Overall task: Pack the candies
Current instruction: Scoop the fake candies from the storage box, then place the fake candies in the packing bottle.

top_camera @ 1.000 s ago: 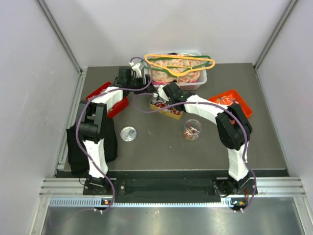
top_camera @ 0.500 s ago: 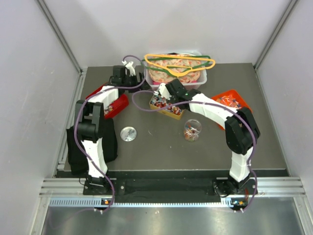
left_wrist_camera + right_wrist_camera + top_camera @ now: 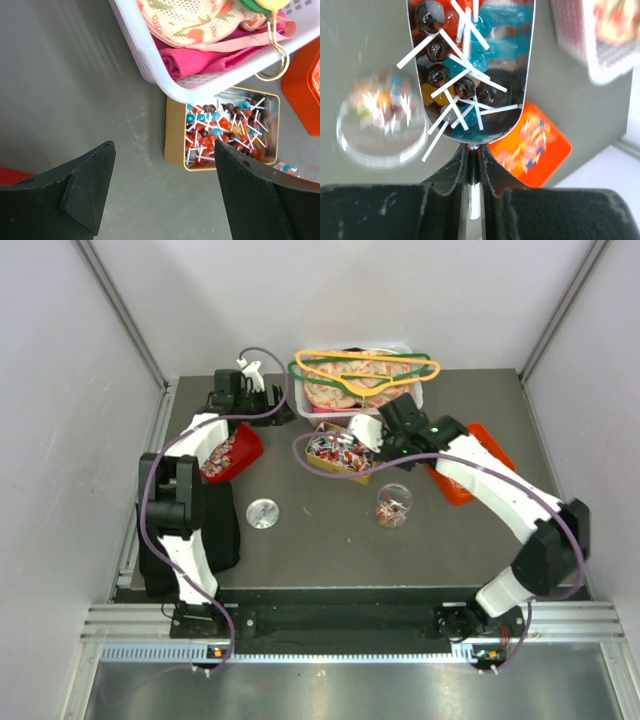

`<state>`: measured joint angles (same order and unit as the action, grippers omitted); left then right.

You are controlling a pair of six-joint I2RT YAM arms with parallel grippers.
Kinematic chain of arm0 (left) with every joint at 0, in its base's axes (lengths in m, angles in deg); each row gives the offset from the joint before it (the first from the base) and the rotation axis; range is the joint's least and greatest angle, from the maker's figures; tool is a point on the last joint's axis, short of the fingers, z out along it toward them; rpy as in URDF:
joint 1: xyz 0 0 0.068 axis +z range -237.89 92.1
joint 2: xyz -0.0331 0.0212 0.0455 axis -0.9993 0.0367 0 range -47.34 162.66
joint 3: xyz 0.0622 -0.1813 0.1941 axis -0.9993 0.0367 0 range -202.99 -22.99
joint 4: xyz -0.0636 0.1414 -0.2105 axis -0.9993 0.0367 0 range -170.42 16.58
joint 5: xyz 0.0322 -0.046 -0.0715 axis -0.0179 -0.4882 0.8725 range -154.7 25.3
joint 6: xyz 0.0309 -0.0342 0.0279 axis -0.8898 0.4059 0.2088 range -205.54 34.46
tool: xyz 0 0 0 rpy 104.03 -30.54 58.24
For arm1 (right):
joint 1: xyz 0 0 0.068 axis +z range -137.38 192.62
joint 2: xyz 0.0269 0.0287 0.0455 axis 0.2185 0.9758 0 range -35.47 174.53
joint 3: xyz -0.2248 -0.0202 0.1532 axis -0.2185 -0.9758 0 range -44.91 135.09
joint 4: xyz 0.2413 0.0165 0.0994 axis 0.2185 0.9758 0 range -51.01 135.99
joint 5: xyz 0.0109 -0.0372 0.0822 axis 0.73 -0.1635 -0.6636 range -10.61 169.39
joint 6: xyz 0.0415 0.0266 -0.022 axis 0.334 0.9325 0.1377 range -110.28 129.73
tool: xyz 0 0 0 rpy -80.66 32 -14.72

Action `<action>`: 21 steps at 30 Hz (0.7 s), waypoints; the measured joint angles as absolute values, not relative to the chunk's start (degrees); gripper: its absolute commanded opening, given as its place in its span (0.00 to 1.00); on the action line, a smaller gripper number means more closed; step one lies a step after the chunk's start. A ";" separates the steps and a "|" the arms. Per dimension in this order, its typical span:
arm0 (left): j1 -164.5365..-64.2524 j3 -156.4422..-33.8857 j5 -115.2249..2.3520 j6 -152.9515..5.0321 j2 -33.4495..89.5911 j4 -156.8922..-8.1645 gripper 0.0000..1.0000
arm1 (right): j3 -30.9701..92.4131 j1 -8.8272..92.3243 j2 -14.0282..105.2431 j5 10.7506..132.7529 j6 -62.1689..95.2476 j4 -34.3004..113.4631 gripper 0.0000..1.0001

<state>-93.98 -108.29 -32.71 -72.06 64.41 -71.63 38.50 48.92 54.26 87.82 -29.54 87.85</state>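
Many candies in scoop, top cropped, jar blurred

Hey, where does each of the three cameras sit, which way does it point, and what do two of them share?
Top external: above and behind the bases, looking down on the table; left arm and right arm show whole.
Left wrist: looks down past its open left gripper at the gold tin of candies and white basket.
Right wrist: looks down its right gripper, shut on a scoop of candies, over the jar and orange tray.
Shared: top and left wrist both show the gold tin; top and right wrist, the jar.
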 measured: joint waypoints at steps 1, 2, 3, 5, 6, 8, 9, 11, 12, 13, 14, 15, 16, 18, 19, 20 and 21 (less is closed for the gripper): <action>-93.92 -108.03 -32.58 -72.59 63.64 -71.23 0.86 | 37.41 48.11 52.27 87.51 -30.31 89.27 0.00; -93.85 -107.88 -32.54 -73.22 62.94 -70.56 0.86 | 36.30 47.43 50.35 87.34 -31.11 90.62 0.00; -93.76 -107.85 -32.49 -73.75 62.38 -69.94 0.86 | 35.16 46.79 48.42 87.18 -31.86 91.87 0.00; -93.57 -107.88 -32.32 -74.73 61.48 -68.68 0.87 | 33.00 46.05 45.23 87.01 -33.28 93.86 0.00; -93.44 -107.88 -32.25 -75.12 61.15 -68.09 0.87 | 31.55 45.81 43.44 87.05 -33.93 94.78 0.00; -93.13 -107.96 -31.97 -75.96 60.78 -66.53 0.88 | 28.82 45.72 40.18 87.12 -35.25 96.61 0.00; -92.93 -107.96 -31.86 -76.37 60.71 -65.81 0.88 | 27.66 45.70 38.92 87.14 -35.73 97.44 0.00; -92.58 -107.96 -31.68 -76.94 60.61 -64.33 0.89 | 25.17 45.72 36.75 87.34 -36.78 98.99 0.00; -92.39 -107.96 -31.64 -77.24 60.52 -63.50 0.89 | 24.06 45.70 36.01 87.53 -37.13 99.34 0.00; -92.19 -107.96 -31.57 -77.62 60.36 -62.62 0.90 | 22.77 45.70 35.22 88.08 -37.69 100.13 0.00; -92.04 -107.96 -31.53 -78.05 60.17 -61.81 0.91 | 21.91 45.70 34.76 88.50 -38.07 100.63 0.00; -91.88 -107.96 -31.55 -78.32 59.95 -61.18 0.91 | 20.89 45.70 34.28 89.02 -38.57 101.27 0.00; -91.69 -107.96 -31.55 -78.71 59.62 -60.31 0.92 | 20.08 45.70 33.96 89.55 -38.92 101.84 0.00; -91.34 -107.96 -31.60 -79.54 58.88 -58.95 0.93 | 19.25 45.70 33.74 90.62 -39.73 102.67 0.00; -91.12 -107.96 -31.64 -79.82 58.40 -58.43 0.97 | 19.18 45.72 33.69 91.69 -40.21 103.15 0.00; -90.92 -107.96 -31.68 -80.13 57.87 -57.92 0.98 | 19.18 45.70 33.69 92.45 -40.43 103.26 0.00; -90.75 -107.96 -31.73 -80.39 57.46 -57.57 0.99 | 19.18 45.72 33.69 93.28 -40.78 103.26 0.00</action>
